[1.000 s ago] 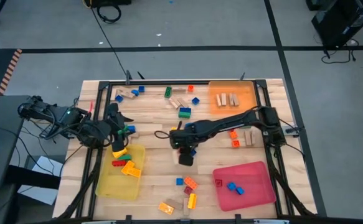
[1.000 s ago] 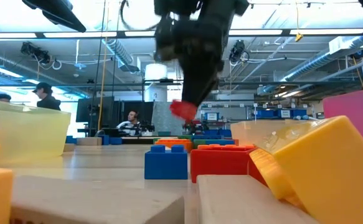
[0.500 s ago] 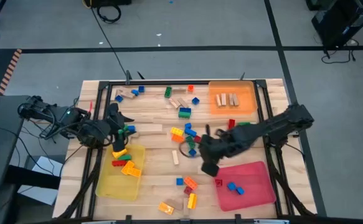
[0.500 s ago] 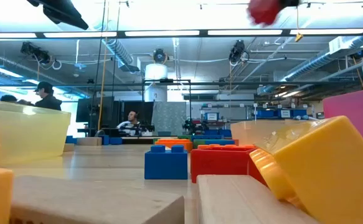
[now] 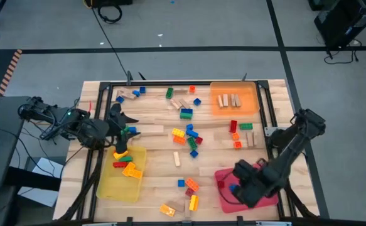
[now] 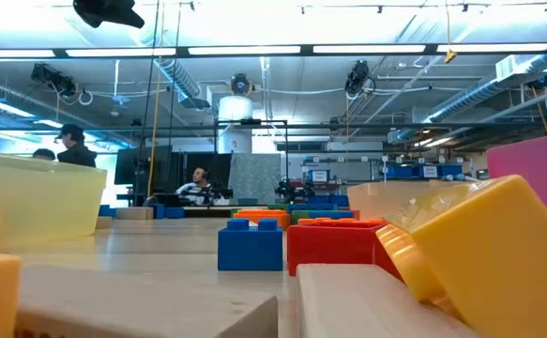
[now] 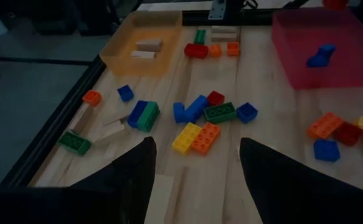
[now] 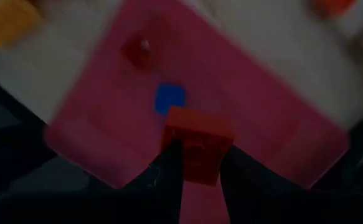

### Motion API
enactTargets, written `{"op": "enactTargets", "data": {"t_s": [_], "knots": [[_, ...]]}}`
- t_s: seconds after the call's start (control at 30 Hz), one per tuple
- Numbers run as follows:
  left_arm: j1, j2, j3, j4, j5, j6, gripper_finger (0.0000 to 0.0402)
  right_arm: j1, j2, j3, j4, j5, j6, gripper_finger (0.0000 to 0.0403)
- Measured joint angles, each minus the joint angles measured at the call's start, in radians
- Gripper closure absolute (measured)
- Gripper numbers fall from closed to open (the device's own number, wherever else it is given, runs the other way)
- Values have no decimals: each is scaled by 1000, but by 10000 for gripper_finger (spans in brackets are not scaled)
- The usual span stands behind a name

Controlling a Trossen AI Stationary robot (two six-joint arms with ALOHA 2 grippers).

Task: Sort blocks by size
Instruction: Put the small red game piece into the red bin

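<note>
Red plastic brick [image 8: 197, 144] is pinched between the closed fingers of the right gripper [image 5: 242, 188], which hangs over the flat red tray [image 5: 265, 174] at the near right corner of the wooden desk [image 5: 157, 166]. Small blue brick [image 8: 169, 98] and a small red brick [image 8: 135, 48] lie inside that tray, under the held one.

Left gripper [image 5: 121, 129] sits at the desk's left edge, just above the flat yellow tray [image 5: 115, 185], fingers spread, holding nothing. Yellow tray has red, yellow and orange bricks in it.

Flat orange tray [image 5: 248, 93] at the far right holds tan wooden blocks [image 5: 230, 100].

Mixed loose plastic bricks [image 5: 188, 135] are scattered mid-desk, in red, blue, green, yellow and orange. More sit along the far edge and near the front edge. One tan wooden stick [image 5: 176, 159] lies alone, centre.
</note>
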Motion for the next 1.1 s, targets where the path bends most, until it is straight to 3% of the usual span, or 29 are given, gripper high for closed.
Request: {"op": "enactTargets", "data": {"t_s": [0.3, 0.43, 0.57, 0.73, 1.1], "knots": [[0, 0, 0, 18, 0, 2, 163, 89, 1, -294, 274, -120, 156, 310], [0, 0, 0, 18, 0, 2, 163, 98, 1, -398, 385, -123, 183, 309], [0, 0, 0, 17, 0, 2, 163, 96, 1, -469, 477, -119, 181, 282], [0, 0, 0, 17, 0, 2, 163, 96, 1, -509, 506, -120, 228, 254], [0, 0, 0, 16, 0, 2, 163, 96, -3, -509, 562, -121, 238, 240]]}}
